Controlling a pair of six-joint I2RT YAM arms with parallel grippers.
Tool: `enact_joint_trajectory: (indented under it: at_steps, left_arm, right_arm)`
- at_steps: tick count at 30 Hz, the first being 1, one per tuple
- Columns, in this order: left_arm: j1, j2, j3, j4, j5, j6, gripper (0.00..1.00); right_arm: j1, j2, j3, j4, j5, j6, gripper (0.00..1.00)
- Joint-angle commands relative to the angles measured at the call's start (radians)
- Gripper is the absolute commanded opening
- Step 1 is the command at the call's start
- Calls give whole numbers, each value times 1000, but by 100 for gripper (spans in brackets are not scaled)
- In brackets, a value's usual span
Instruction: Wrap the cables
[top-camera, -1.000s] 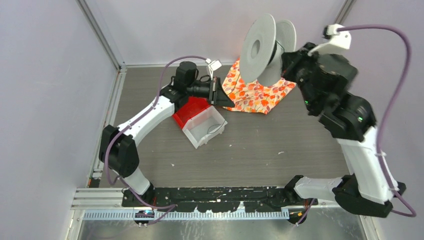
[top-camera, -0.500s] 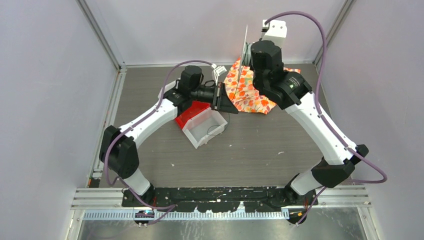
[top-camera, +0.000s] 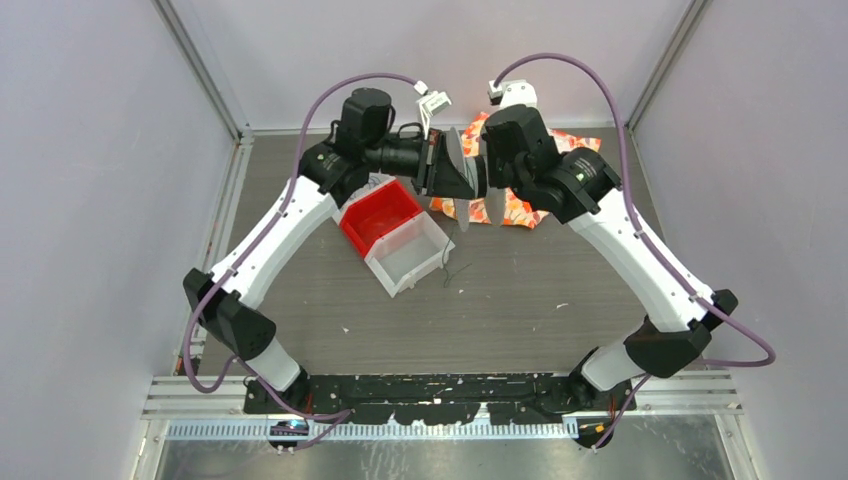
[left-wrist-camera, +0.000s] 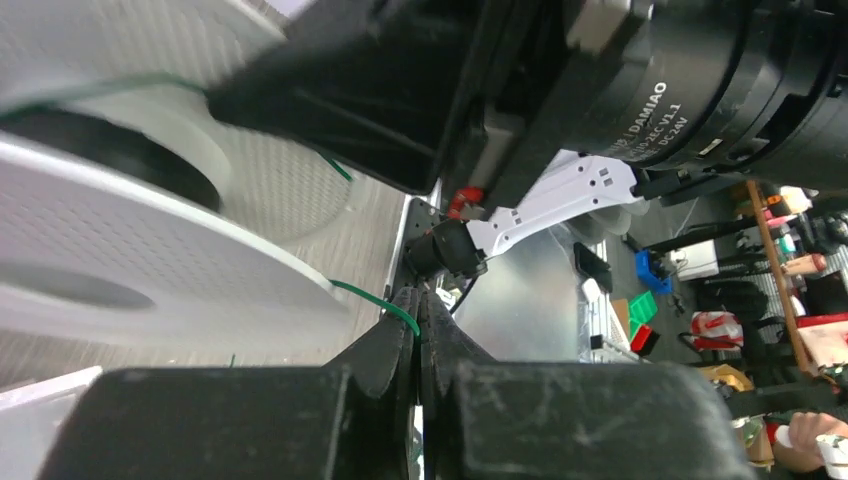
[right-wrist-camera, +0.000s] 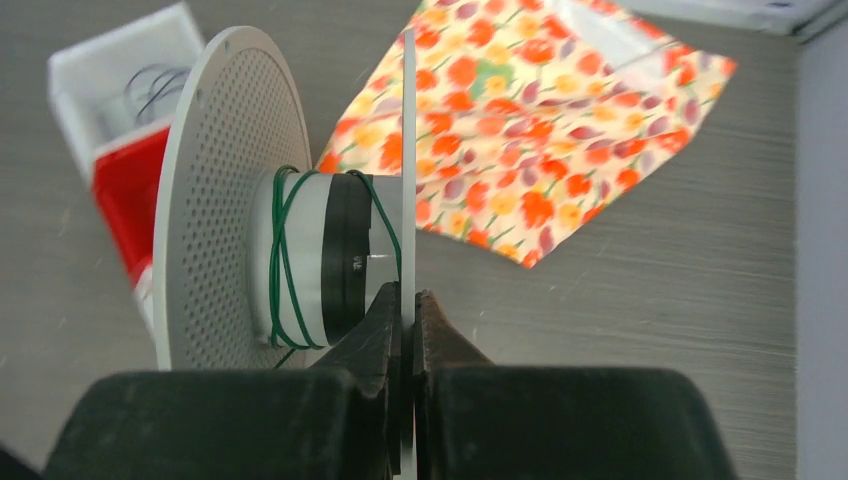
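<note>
**Left tool.** The left tool (left-wrist-camera: 417, 312) has its fingers pressed together, pinching a thin green cable (left-wrist-camera: 362, 291). From the pinch point the cable runs up and left to the white spool (left-wrist-camera: 150, 270) just ahead of the fingers. In the overhead view this tool (top-camera: 437, 170) is raised above the far centre of the surface (top-camera: 560, 270), directly facing the right tool.

**Right tool.** The right tool (right-wrist-camera: 408, 296) is clamped on the rim of one thin spool flange, which its wrist view shows edge-on between the fingers. The other flange (right-wrist-camera: 215, 200) is perforated and faces the camera at an angle.

**Cable location.**
- Several turns of green cable (right-wrist-camera: 283, 262) lie around the spool hub, between the two flanges.
- Further dark loops (right-wrist-camera: 150, 88) rest in a white compartment of the three-compartment bin (top-camera: 400, 250).
- A short dark squiggle (top-camera: 447, 272) lies on the surface just beside the bin's right corner.

**Surroundings.** The bin's middle compartment is red (top-camera: 378, 218). An orange floral cloth (right-wrist-camera: 560, 120) lies flat on the surface beyond the spool, and the overhead view shows it partly covered by the right arm. The spool (top-camera: 455, 160) is held clear of the surface.
</note>
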Motion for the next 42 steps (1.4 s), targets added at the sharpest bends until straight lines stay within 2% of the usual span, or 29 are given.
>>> enact_joint_trajectory:
  at_steps: [1,10,14,19,27,36,42]
  left_arm:
    - [4,-23,133,-143,18,131,4]
    - [25,-15,221,-238,-27,228,6]
    - [42,-10,220,-223,-28,225,8]
    - [50,6,200,-194,-11,211,9]
    - [76,14,80,-97,27,142,10]
    - [85,-1,-88,170,101,-40,15]
    - [90,-24,-164,265,79,-87,17]
  right_arm:
    - [-13,-111,2,-166,-185,-10,0]
    - [-13,-221,10,-319,-403,-55,0]
    - [-14,-278,4,-323,-522,-81,0]
    - [-13,-330,22,-286,-570,-62,0]
    - [-13,-384,119,-188,-475,6,0]
    - [-13,-371,213,-130,-248,121,0]
    - [-13,-363,231,-47,-207,134,0]
